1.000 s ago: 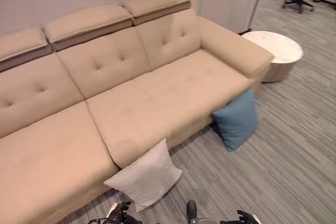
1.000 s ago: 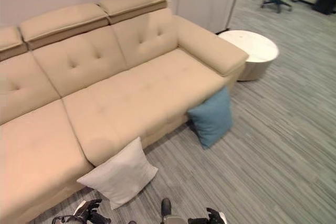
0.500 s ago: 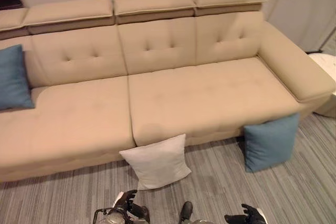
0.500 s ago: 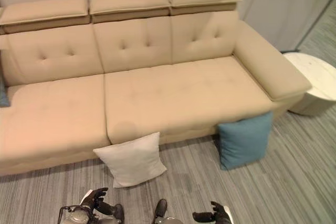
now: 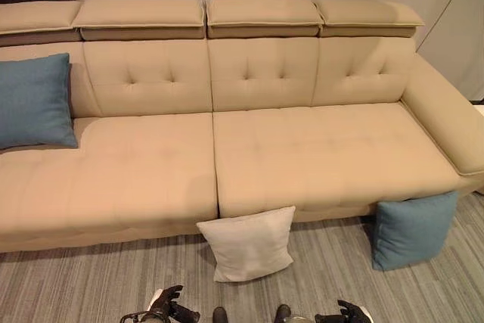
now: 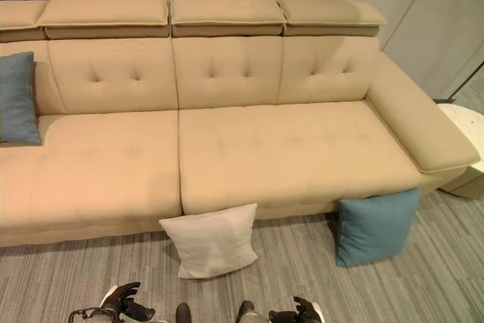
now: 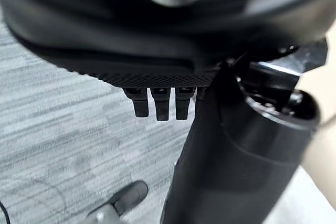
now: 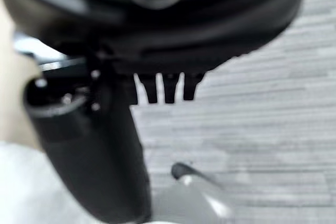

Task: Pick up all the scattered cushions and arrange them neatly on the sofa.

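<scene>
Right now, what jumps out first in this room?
A long beige sofa spans the view. Two cushions sit on the floor against its front: a white cushion near the middle and a blue cushion below the right armrest. Another blue pillow already leans at the sofa's left end.

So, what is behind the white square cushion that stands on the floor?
The white square cushion leans against the front of the beige fabric sofa, under the seam between two seats. It covers that part of the sofa's base and the grey striped carpet behind it.
</scene>
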Controlling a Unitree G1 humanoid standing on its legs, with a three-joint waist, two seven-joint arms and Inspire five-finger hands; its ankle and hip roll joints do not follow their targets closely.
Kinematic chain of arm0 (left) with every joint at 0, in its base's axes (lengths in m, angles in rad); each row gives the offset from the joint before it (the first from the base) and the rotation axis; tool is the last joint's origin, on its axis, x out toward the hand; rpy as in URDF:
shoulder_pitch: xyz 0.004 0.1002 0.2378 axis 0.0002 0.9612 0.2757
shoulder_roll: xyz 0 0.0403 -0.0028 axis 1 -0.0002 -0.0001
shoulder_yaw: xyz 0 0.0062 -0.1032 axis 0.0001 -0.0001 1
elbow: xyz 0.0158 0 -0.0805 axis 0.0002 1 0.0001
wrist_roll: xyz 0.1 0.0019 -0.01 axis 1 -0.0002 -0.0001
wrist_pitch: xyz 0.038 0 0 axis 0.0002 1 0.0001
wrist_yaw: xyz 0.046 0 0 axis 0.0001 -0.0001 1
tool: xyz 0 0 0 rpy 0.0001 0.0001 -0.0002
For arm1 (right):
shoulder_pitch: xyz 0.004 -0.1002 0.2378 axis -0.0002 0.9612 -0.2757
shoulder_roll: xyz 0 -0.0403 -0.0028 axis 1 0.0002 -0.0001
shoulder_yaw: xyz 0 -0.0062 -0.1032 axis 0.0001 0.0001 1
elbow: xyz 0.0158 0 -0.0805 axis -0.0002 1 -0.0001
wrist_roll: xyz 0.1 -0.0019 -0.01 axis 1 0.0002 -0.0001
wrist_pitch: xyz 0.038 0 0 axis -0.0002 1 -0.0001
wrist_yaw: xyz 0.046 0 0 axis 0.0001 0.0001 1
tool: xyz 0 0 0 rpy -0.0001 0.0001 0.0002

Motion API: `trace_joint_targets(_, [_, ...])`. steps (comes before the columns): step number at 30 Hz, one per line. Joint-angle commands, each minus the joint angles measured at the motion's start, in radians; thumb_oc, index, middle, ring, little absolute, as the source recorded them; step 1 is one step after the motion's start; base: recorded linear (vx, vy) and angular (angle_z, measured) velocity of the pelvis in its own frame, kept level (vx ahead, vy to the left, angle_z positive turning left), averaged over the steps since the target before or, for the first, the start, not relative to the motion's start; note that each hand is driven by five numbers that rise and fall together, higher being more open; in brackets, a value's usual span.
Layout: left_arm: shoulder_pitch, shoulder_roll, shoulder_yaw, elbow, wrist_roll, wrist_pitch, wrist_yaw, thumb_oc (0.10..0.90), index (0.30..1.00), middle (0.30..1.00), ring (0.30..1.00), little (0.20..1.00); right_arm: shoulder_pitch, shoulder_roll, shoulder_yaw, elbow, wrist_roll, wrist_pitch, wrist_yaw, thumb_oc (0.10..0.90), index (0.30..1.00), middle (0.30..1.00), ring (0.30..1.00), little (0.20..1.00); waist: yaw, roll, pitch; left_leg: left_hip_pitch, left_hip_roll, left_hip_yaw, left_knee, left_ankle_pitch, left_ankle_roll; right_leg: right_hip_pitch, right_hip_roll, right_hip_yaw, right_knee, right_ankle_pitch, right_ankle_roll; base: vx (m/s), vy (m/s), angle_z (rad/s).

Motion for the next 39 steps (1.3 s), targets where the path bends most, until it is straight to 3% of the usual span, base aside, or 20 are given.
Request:
trace_joint_targets(1, [-0.036,0.005,0.019,-0.002,-0.009,-0.041,0.009,0.8,0.9,0.9,0.9,0.9,-0.037,-0.042,0.014,-0.026,0.007,-0.022,-0.014,0.8,0.9,0.9,0.9,0.9,-0.011,-0.004,0.03,-0.032,0.03,-0.099,0.063,-0.071,-0.078,0.065,0.034,0.024,-0.138,0.037,0.015,0.14,-0.052,0.3])
trace_joint_targets(7, [-0.044,0.002,0.031,-0.007,-0.027,-0.048,0.015,0.8,0.9,0.9,0.9,0.9,-0.036,-0.055,0.011,-0.028,0.005,-0.03,-0.018,0.8,0.9,0.9,0.9,0.9,-0.013,-0.016,0.029,-0.032,0.028,-0.136,0.072,-0.078,-0.101,0.091,0.035,0.001,-0.213,0.046,0.013,0.1,-0.117,0.46])
trace_joint_targets(11, [-0.087,0.009,0.033,-0.037,-0.07,-0.06,0.039,0.8,0.9,0.9,0.9,0.9,-0.068,-0.073,0.009,-0.052,0.034,-0.047,-0.034,0.8,0.9,0.9,0.9,0.9,-0.016,-0.013,0.066,-0.119,0.041,-0.153,0.119,-0.074,-0.121,0.039,0.036,-0.019,-0.19,0.036,-0.007,-0.15,-0.136,0.24])
trace_joint_targets(12, [-0.139,0.022,0.026,-0.083,-0.122,-0.076,0.063,0.8,0.9,0.9,0.9,0.9,-0.106,-0.091,0.005,-0.08,0.066,-0.061,-0.054,0.8,0.9,0.9,0.9,0.9,-0.017,-0.01,0.117,-0.245,0.049,-0.161,0.2,-0.071,-0.135,-0.066,0.022,-0.04,-0.124,0.032,-0.026,-0.32,-0.136,0.22])
trace_joint_targets(17, [-0.197,0.042,0.031,-0.148,-0.212,-0.109,0.101,0.8,0.9,0.9,0.9,0.9,-0.165,-0.112,0.011,-0.117,0.11,-0.077,-0.088,0.8,0.9,0.9,0.9,0.9,-0.016,0.0,0.145,-0.434,0.056,-0.164,0.323,-0.077,-0.134,-0.246,0.014,-0.058,-0.014,0.016,-0.05,-0.19,-0.081,0.33])
trace_joint_targets(18, [-0.218,0.05,0.04,-0.168,-0.251,-0.121,0.118,0.8,0.9,0.9,0.9,0.9,-0.201,-0.119,0.02,-0.141,0.13,-0.085,-0.099,0.8,0.9,0.9,0.9,0.9,-0.009,0.007,0.152,-0.5,0.074,-0.164,0.379,-0.111,-0.139,-0.319,0.019,-0.046,0.046,-0.02,-0.052,-0.07,-0.049,0.12])
trace_joint_targets(20, [-0.234,0.054,0.044,-0.181,-0.274,-0.13,0.127,0.8,0.9,0.9,0.9,0.9,-0.224,-0.125,0.025,-0.159,0.139,-0.09,-0.109,0.8,0.9,0.9,0.9,0.9,-0.008,0.007,0.154,-0.549,0.078,-0.164,0.41,-0.114,-0.139,-0.366,0.017,-0.045,0.074,-0.027,-0.055,-0.1,-0.027,-0.08])
trace_joint_targets(21, [-0.257,0.064,0.051,-0.214,-0.314,-0.142,0.143,0.8,0.9,0.9,0.9,0.9,-0.267,-0.137,0.03,-0.2,0.162,-0.097,-0.124,0.8,0.9,0.9,0.9,0.9,-0.009,0.01,0.158,-0.645,0.086,-0.163,0.47,-0.12,-0.139,-0.458,0.012,-0.034,0.128,-0.036,-0.063,-0.13,-0.011,-0.12])
trace_joint_targets(24, [-0.279,0.072,0.054,-0.23,-0.329,-0.15,0.152,0.8,0.9,0.9,0.9,0.9,-0.298,-0.145,0.035,-0.219,0.174,-0.107,-0.134,0.8,0.9,0.9,0.9,0.9,-0.01,0.013,0.154,-0.708,0.091,-0.163,0.502,-0.123,-0.139,-0.518,0.008,-0.034,0.159,-0.045,-0.066,-0.09,0.0,0.02])
trace_joint_targets(29, [-0.374,0.098,0.054,-0.309,-0.395,-0.176,0.184,0.8,0.9,0.9,0.9,0.9,-0.442,-0.187,0.06,-0.302,0.206,-0.136,-0.175,0.8,0.9,0.9,0.9,0.9,-0.014,0.032,0.133,-1.001,0.099,-0.187,0.675,-0.149,-0.129,-0.797,-0.014,-0.004,0.346,-0.092,-0.086,-0.08,0.025,0.07])
trace_joint_targets(36, [-0.48,0.135,0.008,-0.381,-0.368,-0.168,0.211,0.8,0.9,0.9,0.9,0.9,-0.609,-0.219,0.104,-0.375,0.215,-0.156,-0.202,0.8,0.9,0.9,0.9,0.9,-0.018,0.032,0.119,-1.27,0.072,-0.206,0.867,-0.188,-0.111,-1.058,-0.034,0.028,0.551,-0.137,-0.103,0.01,0.009,0.09])
trace_joint_targets(39, [-0.537,0.143,-0.015,-0.396,-0.359,-0.164,0.223,0.8,0.9,0.9,0.9,0.9,-0.673,-0.22,0.128,-0.397,0.211,-0.155,-0.21,0.8,0.9,0.9,0.9,0.9,-0.019,0.03,0.118,-1.339,0.063,-0.21,0.903,-0.192,-0.11,-1.124,-0.044,0.038,0.586,-0.146,-0.107,0.02,-0.013,0.1])
